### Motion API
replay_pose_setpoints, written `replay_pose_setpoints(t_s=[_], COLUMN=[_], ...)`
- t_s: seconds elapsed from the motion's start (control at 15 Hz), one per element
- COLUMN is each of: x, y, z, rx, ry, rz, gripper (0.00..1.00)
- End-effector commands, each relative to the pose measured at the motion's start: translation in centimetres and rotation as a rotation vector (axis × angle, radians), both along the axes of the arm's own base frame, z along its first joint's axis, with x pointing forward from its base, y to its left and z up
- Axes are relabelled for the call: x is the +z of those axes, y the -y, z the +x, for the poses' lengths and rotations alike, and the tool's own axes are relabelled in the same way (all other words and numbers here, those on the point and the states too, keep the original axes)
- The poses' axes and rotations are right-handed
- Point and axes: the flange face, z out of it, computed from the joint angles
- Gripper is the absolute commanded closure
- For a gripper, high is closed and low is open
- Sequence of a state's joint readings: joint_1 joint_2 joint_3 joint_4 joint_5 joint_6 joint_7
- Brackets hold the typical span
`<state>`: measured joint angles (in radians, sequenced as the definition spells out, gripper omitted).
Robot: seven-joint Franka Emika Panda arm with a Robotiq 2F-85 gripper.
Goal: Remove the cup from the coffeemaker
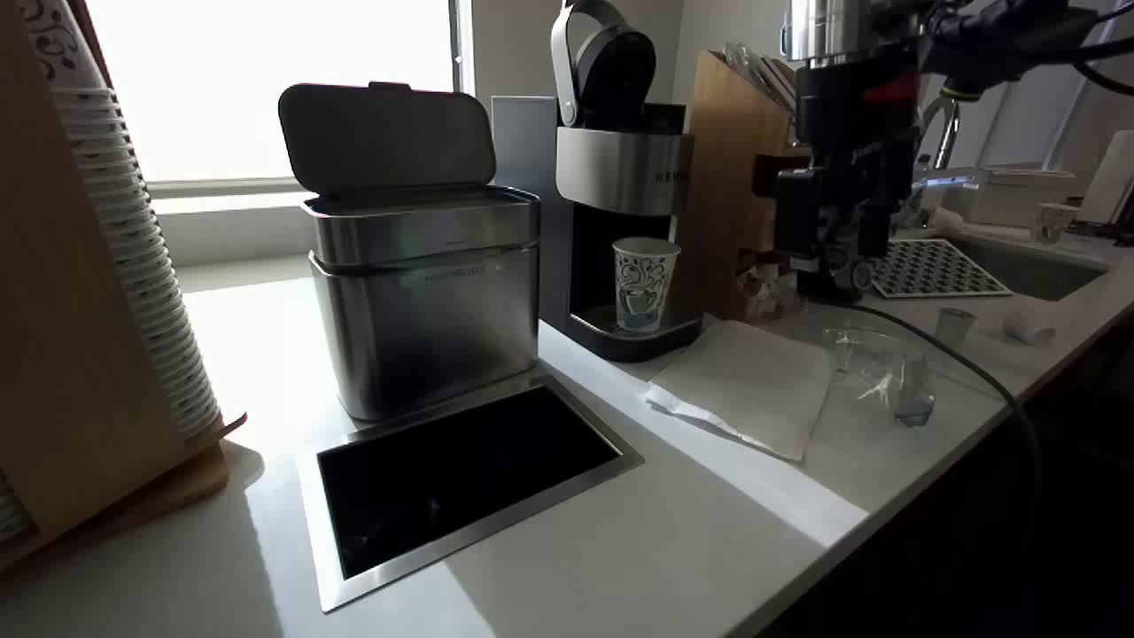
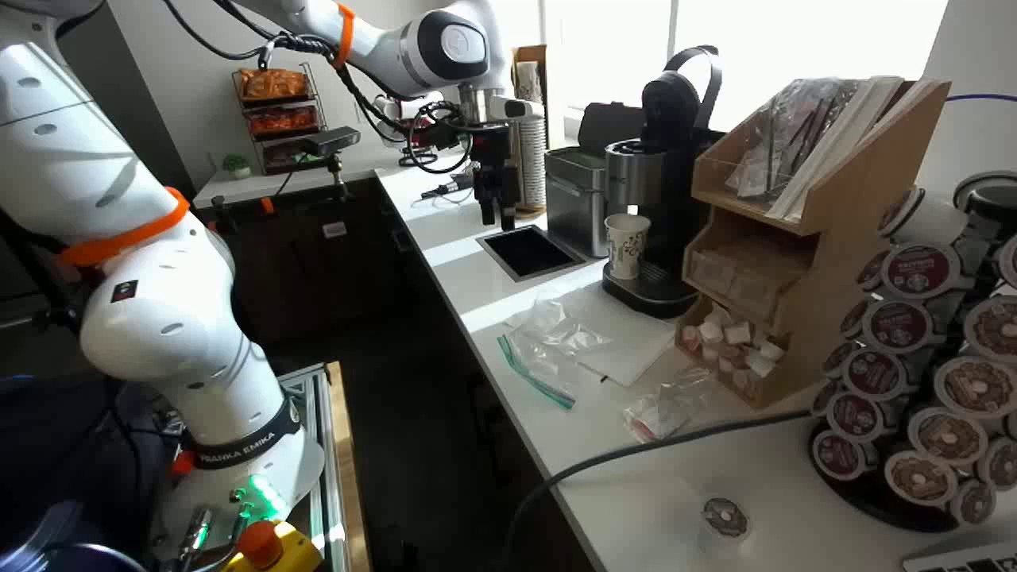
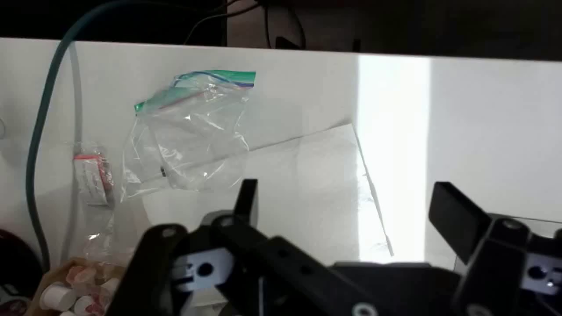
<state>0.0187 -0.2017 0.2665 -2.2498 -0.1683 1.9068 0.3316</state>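
The cup (image 1: pixel 643 288), a white tapered paper cup with a dark printed pattern, stands upright on the drip base of the coffeemaker (image 1: pixel 620 173). Both also show in an exterior view, the cup (image 2: pixel 625 248) at the front of the coffeemaker (image 2: pixel 636 171), whose top handle is raised. My gripper (image 1: pixel 828 282) points down, apart from the cup. In an exterior view the gripper (image 2: pixel 498 221) hangs above the counter, out from the machine. In the wrist view my gripper (image 3: pixel 347 199) is wide open, with only paper and counter below its fingers. The cup is out of the wrist view.
A steel box (image 1: pixel 434 319) with its lid up stands beside the coffeemaker, behind a recessed opening (image 1: pixel 485 525). A paper sheet (image 3: pixel 316 210) and plastic bags (image 3: pixel 193 131) lie on the counter. A wooden organizer (image 2: pixel 858 214) flanks the machine's other side. A cable (image 2: pixel 636 454) crosses the counter.
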Motion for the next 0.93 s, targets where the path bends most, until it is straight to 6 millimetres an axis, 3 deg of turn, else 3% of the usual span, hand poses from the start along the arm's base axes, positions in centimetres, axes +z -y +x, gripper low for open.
replay_pose_setpoints(t_s=[0.0,0.33,0.6,0.87], x=[0.0,0.0,-2.3,-4.9], y=[0.0,0.0,2.7,4.6], z=[0.0,0.0,2.6,5.5], rx=[0.0,0.0,-0.186,-0.258], ry=[-0.001,-0.001,0.114,0.248], rz=[0.0,0.0,-0.04,0.021], gripper=[0.0,0.0,0.0,0.0])
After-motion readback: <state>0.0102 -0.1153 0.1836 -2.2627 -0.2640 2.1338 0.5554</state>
